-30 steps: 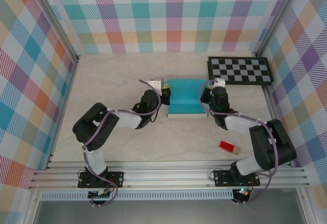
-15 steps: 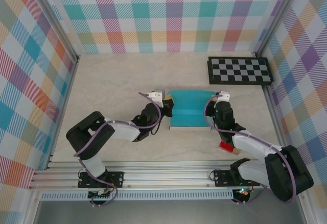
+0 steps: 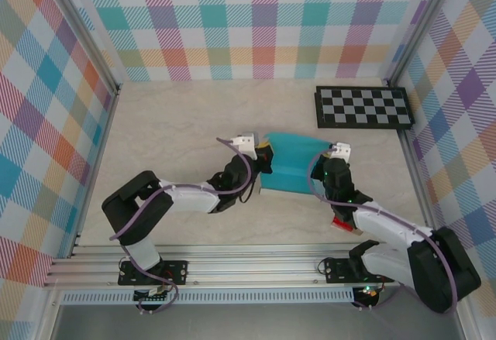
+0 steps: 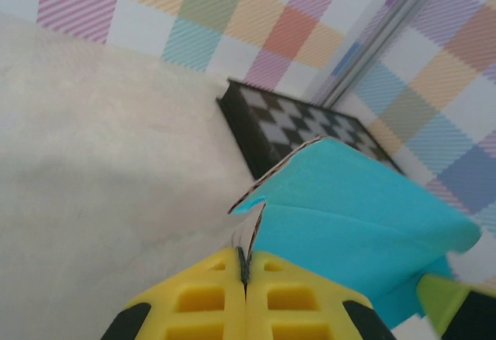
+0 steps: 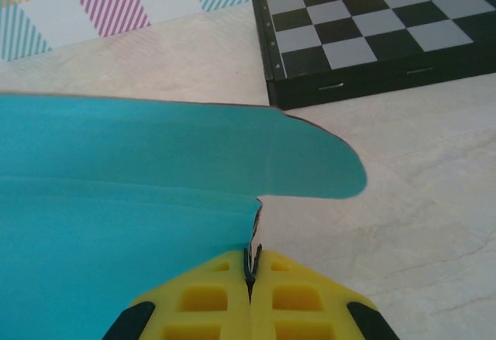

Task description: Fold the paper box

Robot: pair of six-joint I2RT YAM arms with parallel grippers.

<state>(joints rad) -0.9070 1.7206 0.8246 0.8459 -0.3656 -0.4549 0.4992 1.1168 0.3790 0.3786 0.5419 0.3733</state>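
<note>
Between the two arms, at mid-table, the paper box [image 3: 288,168] is held as a creased sheet of card, teal face up, pinched at opposite side edges; the left gripper [image 3: 264,171] is clenched on the sheet's left edge, and the left wrist camera shows the left gripper [image 4: 246,269] with its yellow jaws pressed together and the thin edge of the paper box [image 4: 349,224] caught in the seam between them; the right gripper [image 3: 320,176] is likewise clamped on the right edge, and from the right wrist camera the right gripper [image 5: 252,269] has its jaws closed on the paper box [image 5: 116,200] just below a notch in the card.

A fold line runs across the sheet from side to side; the far panel tips up from it and ends in a rounded tab that points toward the checkerboard [image 3: 363,107]; seen from above, the sheet sits skewed, its left end farther from the arm bases than its right.

The checkerboard lies flat at the far right of the pale table [image 3: 170,123], well apart from the card; a small red block [image 3: 339,223] peeks out beside the right forearm, nearer the bases; plaid walls [image 3: 232,22] ring the workspace.
</note>
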